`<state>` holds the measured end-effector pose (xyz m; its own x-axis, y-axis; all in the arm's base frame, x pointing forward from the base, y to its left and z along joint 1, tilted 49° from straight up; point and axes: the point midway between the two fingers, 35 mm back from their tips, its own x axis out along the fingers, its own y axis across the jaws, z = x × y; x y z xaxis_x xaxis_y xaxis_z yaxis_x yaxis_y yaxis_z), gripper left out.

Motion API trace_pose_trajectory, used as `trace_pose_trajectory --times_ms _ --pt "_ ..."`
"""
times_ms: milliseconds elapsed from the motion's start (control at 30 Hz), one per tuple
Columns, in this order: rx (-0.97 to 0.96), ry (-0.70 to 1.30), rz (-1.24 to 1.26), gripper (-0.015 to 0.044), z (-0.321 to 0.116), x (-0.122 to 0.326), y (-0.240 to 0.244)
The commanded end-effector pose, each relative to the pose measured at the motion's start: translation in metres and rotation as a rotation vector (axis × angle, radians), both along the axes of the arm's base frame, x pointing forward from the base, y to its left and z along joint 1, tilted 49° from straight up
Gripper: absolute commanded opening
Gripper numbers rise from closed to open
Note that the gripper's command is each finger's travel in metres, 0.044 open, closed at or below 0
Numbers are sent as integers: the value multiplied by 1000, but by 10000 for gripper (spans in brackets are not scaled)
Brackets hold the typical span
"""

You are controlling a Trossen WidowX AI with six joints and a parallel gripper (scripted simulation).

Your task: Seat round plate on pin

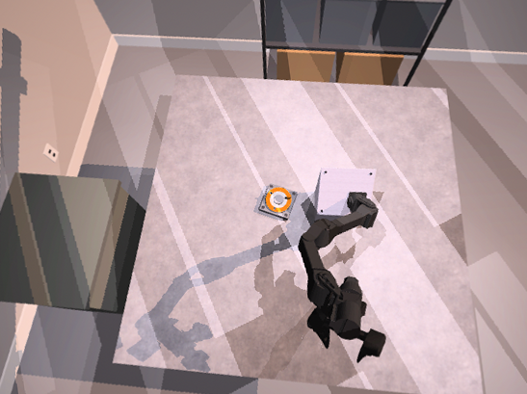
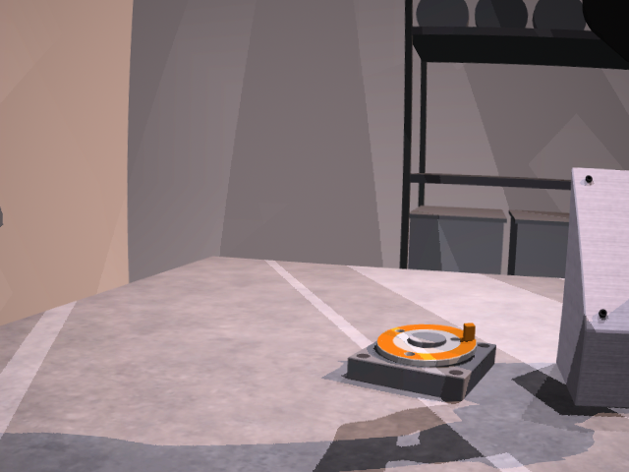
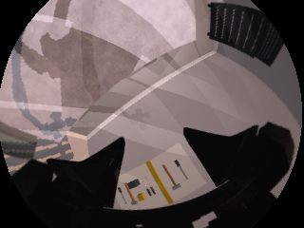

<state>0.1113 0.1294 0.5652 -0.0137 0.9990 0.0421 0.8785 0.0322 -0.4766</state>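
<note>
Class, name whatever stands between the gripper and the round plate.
Top view: the arm's own folded links lie between the open gripper and the round plate.

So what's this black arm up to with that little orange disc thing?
Nothing is being handled yet. The black arm is folded back with its gripper open and empty, well away from the round plate. The plate sits on the post in its grey base, with its orange tab standing at the rim. A pale box stands beside the base.
</note>
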Motion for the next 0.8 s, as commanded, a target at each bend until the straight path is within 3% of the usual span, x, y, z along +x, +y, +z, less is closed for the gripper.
trace_pose_trajectory --times_ms 0,300,467,767 --pt "2 4 7 374 0 -2 0" --pt "-22 58 -63 137 -1 -63 -1" --pt "-84 100 -172 6 -16 -92 23" --pt "-199 193 -341 0 -56 -95 68"
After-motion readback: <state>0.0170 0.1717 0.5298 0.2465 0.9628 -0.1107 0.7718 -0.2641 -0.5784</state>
